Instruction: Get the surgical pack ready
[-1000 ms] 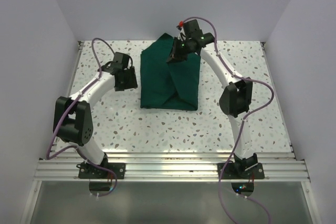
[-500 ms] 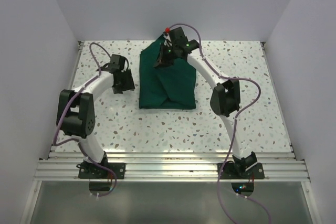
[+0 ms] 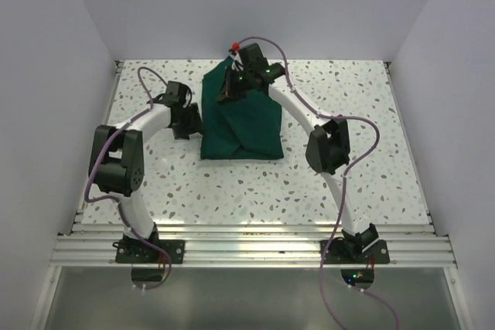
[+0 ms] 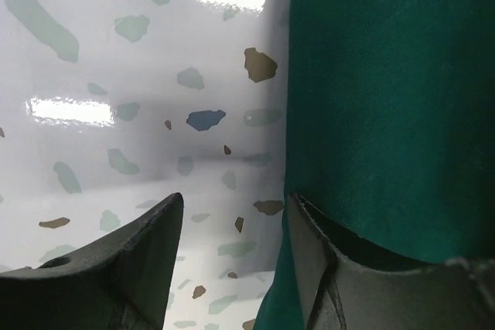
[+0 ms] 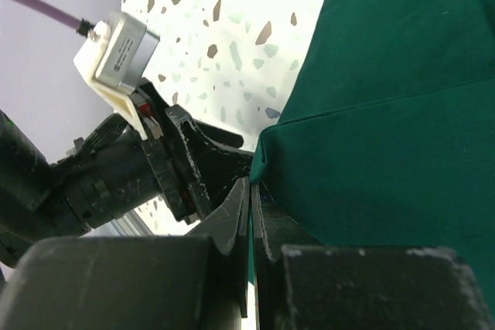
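The surgical pack (image 3: 249, 130) is a dark green cloth bundle lying at the middle of the speckled table. My right gripper (image 3: 227, 89) hangs over its far left part, shut on a corner of the cloth that it holds lifted. In the right wrist view its jaws (image 5: 252, 187) pinch the thin green edge (image 5: 267, 152), with the rest of the cloth (image 5: 387, 113) spread to the right. My left gripper (image 3: 195, 120) sits low at the bundle's left edge, open. In the left wrist view its right finger (image 4: 348, 268) lies against the cloth (image 4: 387, 90), with bare table between the fingers.
The speckled table (image 3: 348, 106) is walled by white panels on the left, back and right. The left arm's wrist and its white camera block (image 5: 116, 56) stand close beside the right gripper. An aluminium rail (image 3: 247, 249) runs along the near edge.
My right gripper has carried the cloth corner to the left across the bundle. My left gripper has moved down at the bundle's left edge, and narrowed slightly.
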{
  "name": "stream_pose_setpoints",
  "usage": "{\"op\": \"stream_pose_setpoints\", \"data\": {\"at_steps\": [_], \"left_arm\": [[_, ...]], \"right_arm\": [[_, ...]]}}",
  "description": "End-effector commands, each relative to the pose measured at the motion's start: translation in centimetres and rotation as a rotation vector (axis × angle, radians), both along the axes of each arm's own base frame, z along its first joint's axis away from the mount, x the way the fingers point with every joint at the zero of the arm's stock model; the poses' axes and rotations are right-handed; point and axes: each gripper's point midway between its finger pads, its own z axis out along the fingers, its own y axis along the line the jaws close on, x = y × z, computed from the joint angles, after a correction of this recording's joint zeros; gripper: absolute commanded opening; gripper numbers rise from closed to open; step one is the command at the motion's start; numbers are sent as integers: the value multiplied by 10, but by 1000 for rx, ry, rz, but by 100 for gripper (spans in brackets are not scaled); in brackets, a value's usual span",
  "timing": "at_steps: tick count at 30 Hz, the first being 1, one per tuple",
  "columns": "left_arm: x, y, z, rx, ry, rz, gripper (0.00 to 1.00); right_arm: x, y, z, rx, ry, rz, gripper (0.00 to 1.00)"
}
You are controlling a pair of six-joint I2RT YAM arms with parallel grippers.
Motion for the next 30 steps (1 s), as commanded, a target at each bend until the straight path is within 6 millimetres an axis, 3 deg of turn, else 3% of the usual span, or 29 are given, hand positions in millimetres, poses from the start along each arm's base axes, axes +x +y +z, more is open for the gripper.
{"op": "stream_pose_setpoints", "data": {"at_steps": [1,8,15,23,30], "left_arm": [[24,-16,16,-56,-72,-14,60],[24,-22,13,-53,-67,-25,60],[24,-15,16,-24,-74,-6,60],[18,-17,13,-39,-69,-1,60],[20,-19,12,-46,-68,1,60]], "right_arm": [[-12,21,38,83,-103,71,0],[-23,26,65,155,-143,107,0],[-15,40,41,164,-97,91,0],[-1,55,39,210,-94,53,0],[-18,65,23,187,-58,91,0]]}}
